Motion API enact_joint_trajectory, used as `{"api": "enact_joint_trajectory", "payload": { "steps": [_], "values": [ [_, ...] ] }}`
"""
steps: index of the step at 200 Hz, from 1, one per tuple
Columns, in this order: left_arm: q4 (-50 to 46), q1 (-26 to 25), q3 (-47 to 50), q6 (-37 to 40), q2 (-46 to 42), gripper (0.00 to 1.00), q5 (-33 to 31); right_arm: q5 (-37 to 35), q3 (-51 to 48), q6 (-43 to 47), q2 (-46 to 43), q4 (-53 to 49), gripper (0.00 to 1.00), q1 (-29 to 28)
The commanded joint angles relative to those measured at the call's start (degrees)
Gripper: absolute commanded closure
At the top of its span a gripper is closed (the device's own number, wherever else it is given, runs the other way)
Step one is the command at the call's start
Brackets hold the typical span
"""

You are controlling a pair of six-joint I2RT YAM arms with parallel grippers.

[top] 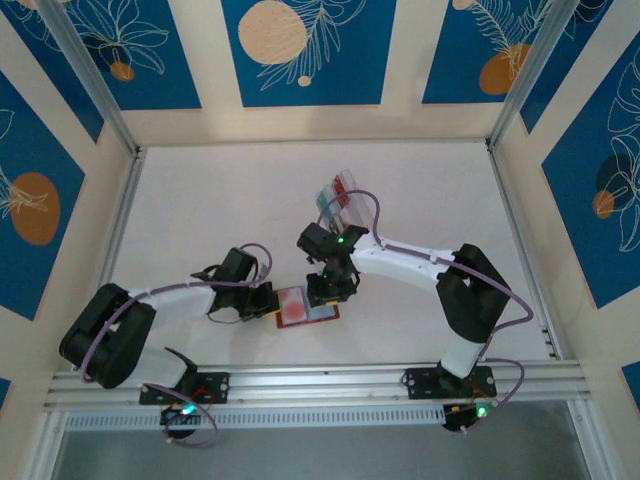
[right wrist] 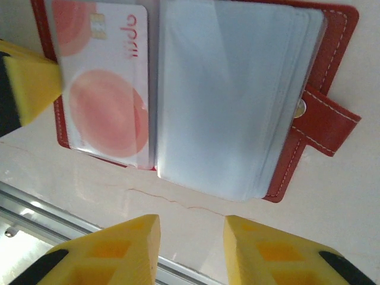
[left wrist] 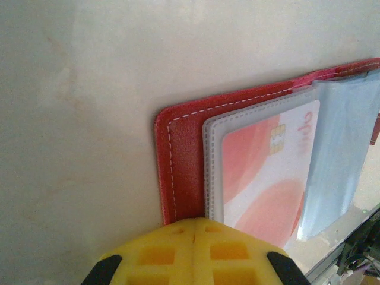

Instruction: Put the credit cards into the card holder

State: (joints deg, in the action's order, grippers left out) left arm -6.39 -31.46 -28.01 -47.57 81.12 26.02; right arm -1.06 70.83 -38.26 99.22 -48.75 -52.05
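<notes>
White tabletop (left wrist: 89,89) fills the space between walls with blue panels. On it the left hand (left wrist: 195,228) has its yellow fingers pressed together, with nothing between them, and their tips sit on the edge of the small red leather-look folding card holder (left wrist: 184,160), as if pinning it flat. The right hand (right wrist: 191,237) hovers over the near side of the holder with its fingers apart and empty.

The card holder lies open between the two hands. Its long axis goes left to right, and its little red closing tab (right wrist: 329,122) points to the right side. One white plastic card with pink circles (right wrist: 107,89) is already inside the left clear pocket, with its long axis from near to far and the chip end away from the robot.

I judge that one card is done. The next move calls for fetching another from the clear plastic box (top: 340,195) farther back.
</notes>
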Motion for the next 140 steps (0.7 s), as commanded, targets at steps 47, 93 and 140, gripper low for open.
{"api": "enact_joint_trajectory", "payload": {
  "steps": [47, 93, 140],
  "values": [
    [-2.4, -1.3, 2.7, 1.0, 5.0, 1.0, -1.8, 1.7, -1.3, -2.6, 4.1, 2.1, 0.64, -0.7],
    [-2.5, -1.2, 2.9, 1.2, 5.2, 1.0, -1.9, -1.4, -0.8, -3.4, 7.1, 0.1, 0.63, -1.0],
    [-2.4, -1.3, 2.7, 1.7, 6.1, 1.0, -2.1, 0.7, -0.9, -4.4, 10.3, 3.0, 0.61, -1.8]
  ]
}}
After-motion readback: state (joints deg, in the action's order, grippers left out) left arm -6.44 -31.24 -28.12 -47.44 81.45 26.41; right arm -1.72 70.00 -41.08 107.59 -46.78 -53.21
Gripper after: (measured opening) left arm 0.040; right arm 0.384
